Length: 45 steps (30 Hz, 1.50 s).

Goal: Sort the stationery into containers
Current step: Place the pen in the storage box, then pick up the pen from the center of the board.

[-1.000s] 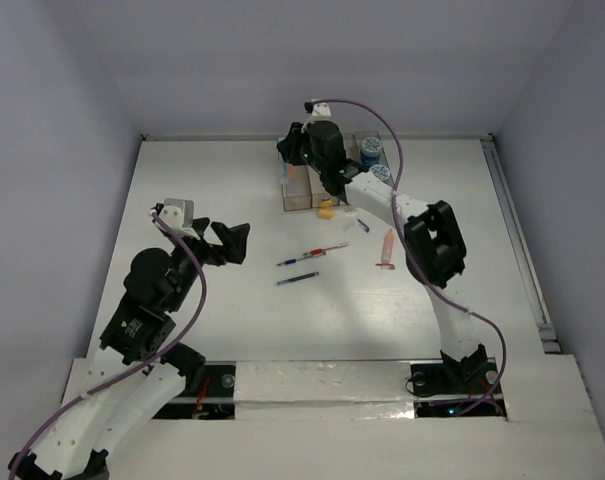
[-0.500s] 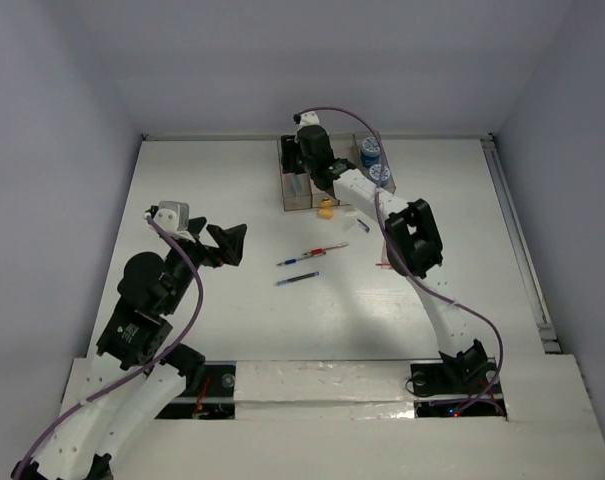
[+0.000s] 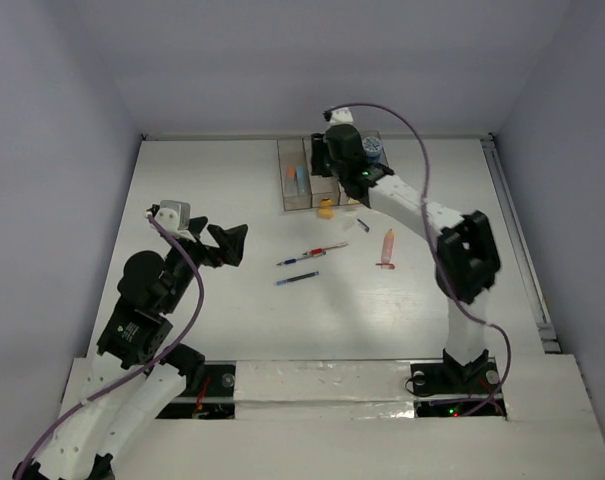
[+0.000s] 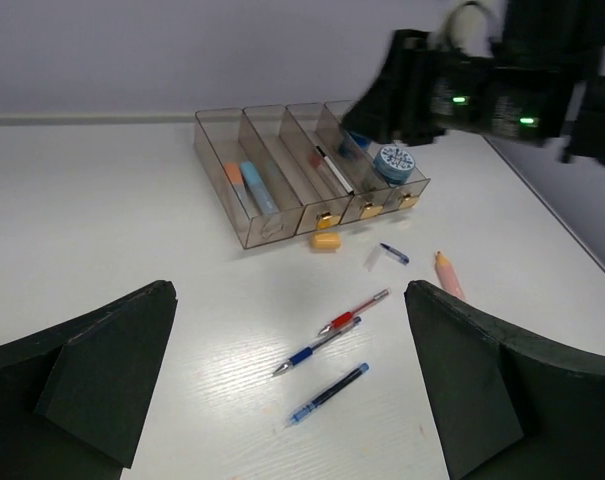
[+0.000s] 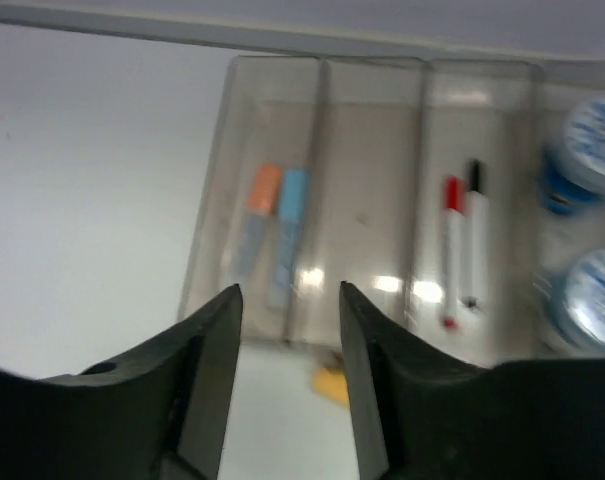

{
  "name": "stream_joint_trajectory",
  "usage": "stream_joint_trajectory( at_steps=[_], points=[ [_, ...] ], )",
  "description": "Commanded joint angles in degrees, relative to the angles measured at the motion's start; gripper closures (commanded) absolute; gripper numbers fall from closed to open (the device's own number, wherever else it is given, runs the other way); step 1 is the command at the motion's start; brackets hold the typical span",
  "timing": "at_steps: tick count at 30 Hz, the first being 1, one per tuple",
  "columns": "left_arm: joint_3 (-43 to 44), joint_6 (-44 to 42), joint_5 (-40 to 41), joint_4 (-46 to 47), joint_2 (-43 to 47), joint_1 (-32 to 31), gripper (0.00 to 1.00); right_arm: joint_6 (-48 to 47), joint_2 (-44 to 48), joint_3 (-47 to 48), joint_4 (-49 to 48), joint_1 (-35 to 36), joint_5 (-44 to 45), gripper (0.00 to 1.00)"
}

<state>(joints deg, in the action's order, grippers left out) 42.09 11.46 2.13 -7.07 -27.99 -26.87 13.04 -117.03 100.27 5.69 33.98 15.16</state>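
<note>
The containers [image 3: 285,190] are four joined translucent bins at the back of the table, also in the left wrist view [image 4: 220,170] and right wrist view [image 5: 372,70]. The leftmost bin holds an orange and a blue stick [image 5: 278,225]. The third holds a red and a black-white marker [image 5: 460,240]. The fourth holds two blue-white rolls [image 4: 394,162]. A yellow eraser [image 3: 326,209] lies just in front of the bins. My right gripper [image 5: 289,300] is open and empty, above the bins' front edge [image 3: 334,172]. My left gripper [image 4: 290,300] is open and empty, well left of the pens [image 3: 229,243].
On the table lie a red pen [image 3: 327,249], a blue pen [image 3: 294,260], a darker blue pen [image 3: 297,279], a pink stick [image 3: 387,247] and a small blue piece [image 3: 363,226]. Walls close in the back and both sides.
My right gripper has moved right, from over the leftmost bin to over the middle bins, and its arm has swung out to the right. My left arm has barely moved.
</note>
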Motion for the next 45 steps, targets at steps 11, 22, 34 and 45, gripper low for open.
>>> stream_joint_trajectory(
  at_steps=[11,22,34,45],
  points=[
    [-0.16,0.05,-2.39,3.11,2.32,-0.81,0.01,17.10,37.49,-46.74,9.59,-13.67,6.37,0.41],
    [-0.25,0.31,-5.82,2.94,0.48,-0.81,0.01,14.12,26.86,-44.55,14.53,-14.20,-1.45,0.28],
    [-0.25,0.31,-7.49,3.29,-0.14,-0.81,0.01,12.36,16.23,-38.57,13.82,-14.20,-2.24,0.43],
    [-0.69,0.66,-16.62,4.96,-2.42,-1.34,0.22,12.01,14.37,-36.64,11.10,-14.20,-0.75,0.75]
  ],
)
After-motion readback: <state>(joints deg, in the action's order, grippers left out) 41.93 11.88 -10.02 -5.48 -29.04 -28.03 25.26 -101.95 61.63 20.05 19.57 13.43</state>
